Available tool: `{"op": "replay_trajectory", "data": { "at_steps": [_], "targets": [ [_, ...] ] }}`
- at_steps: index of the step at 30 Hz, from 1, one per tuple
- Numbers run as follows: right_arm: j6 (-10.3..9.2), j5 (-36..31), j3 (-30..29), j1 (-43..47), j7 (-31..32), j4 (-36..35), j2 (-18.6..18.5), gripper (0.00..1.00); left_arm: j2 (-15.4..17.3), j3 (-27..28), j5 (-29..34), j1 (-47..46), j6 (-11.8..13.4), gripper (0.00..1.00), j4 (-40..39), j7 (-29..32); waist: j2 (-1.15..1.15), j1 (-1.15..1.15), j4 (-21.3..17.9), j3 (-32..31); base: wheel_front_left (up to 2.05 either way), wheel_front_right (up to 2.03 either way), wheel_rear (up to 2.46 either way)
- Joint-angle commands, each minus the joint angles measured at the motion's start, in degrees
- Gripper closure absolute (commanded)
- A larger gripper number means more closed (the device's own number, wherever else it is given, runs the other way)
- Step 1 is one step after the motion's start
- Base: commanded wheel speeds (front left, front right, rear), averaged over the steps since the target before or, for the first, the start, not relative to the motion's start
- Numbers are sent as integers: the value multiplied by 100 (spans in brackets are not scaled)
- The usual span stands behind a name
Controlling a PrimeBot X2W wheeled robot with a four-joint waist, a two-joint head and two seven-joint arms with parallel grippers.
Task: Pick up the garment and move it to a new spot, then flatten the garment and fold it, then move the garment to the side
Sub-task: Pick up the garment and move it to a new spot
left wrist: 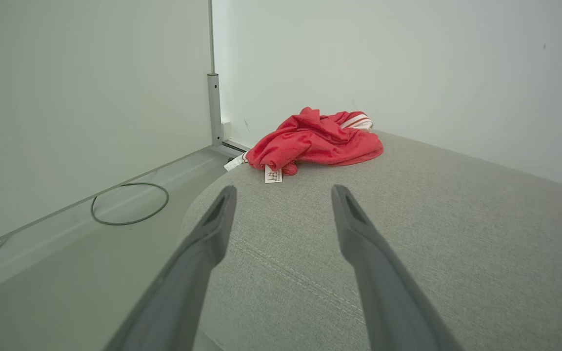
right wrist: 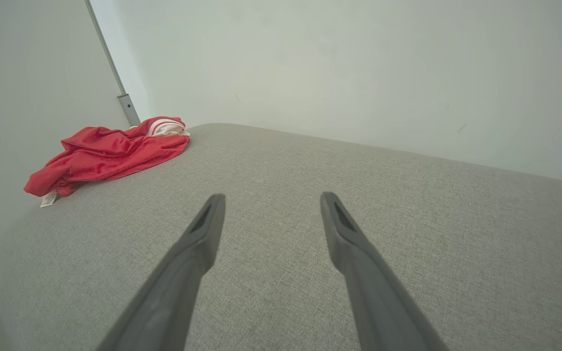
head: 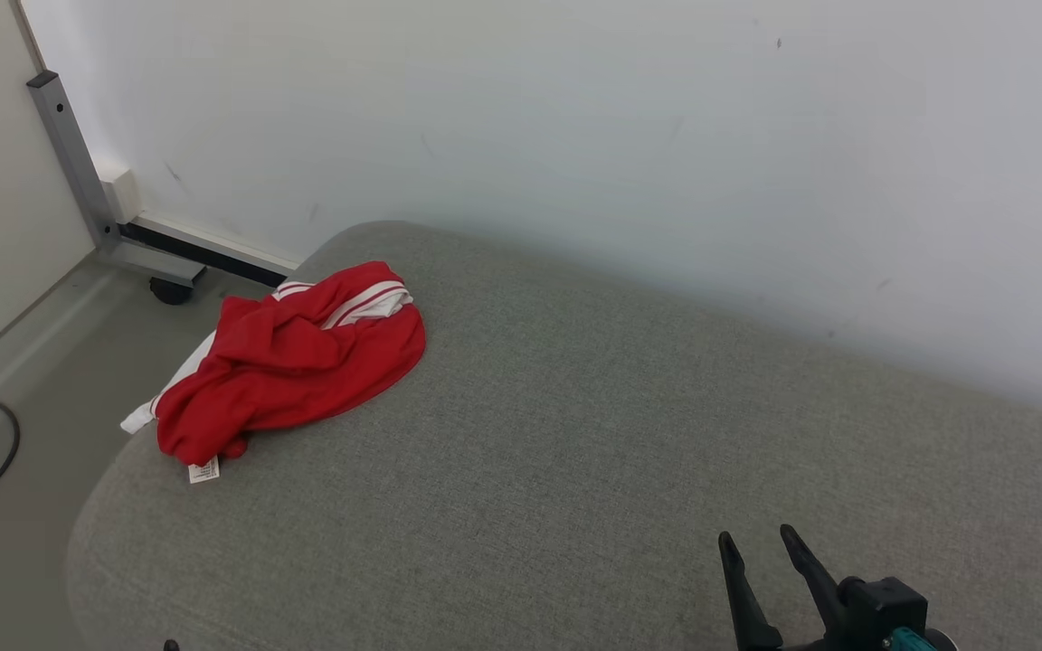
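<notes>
Pickup is pending: red garment (head: 290, 362) is found ahead of left gripper (left wrist: 283, 189) and right gripper (head: 756, 535), both spread empty; reach is needed.

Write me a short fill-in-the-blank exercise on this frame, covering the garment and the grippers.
1. The crumpled garment is mostly ____ with white stripes.
2. In the head view, the garment lies toward the ____ side of the grey cushion.
3. The left gripper and the right gripper are both ____, holding nothing.

Missing words: red; left; open.
</notes>
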Motion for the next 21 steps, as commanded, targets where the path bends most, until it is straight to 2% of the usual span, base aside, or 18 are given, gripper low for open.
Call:
{"op": "replay_trajectory", "data": {
  "at_steps": [1,6,10,16,18,19,21],
  "targets": [
    [-14,46,26,-41,-42,28,3,0,0,-6,56,21,8,0,-27,-23,-1,0,-4,-3,0,0,0],
    [-14,70,47,-17,-90,76,4,0,-79,-132,36,-111,25,0,-28,-23,-1,0,33,40,0,0,0],
    [-14,-75,33,-31,21,-10,3,0,34,-446,-174,-1192,-95,0,250,422,-1,0,179,239,0,0,0],
    [-14,-369,71,62,305,-445,3,0,290,-997,-397,-3267,-204,0,1584,1537,-1,0,276,587,0,0,0],
    [-14,-572,240,-56,525,-802,3,0,411,-1002,-578,-3862,-228,0,2059,1809,-1,0,74,945,0,0,0],
    [-14,-572,240,-56,525,-802,3,0,411,-1002,-578,-3862,-228,0,2059,1809,-1,0,74,945,0,0,0],
    [-14,-750,436,-219,797,-1219,-25,0,540,-963,-712,-4371,-239,0,2423,1908,-1,0,-214,1398,0,0,0]
  ]
}}
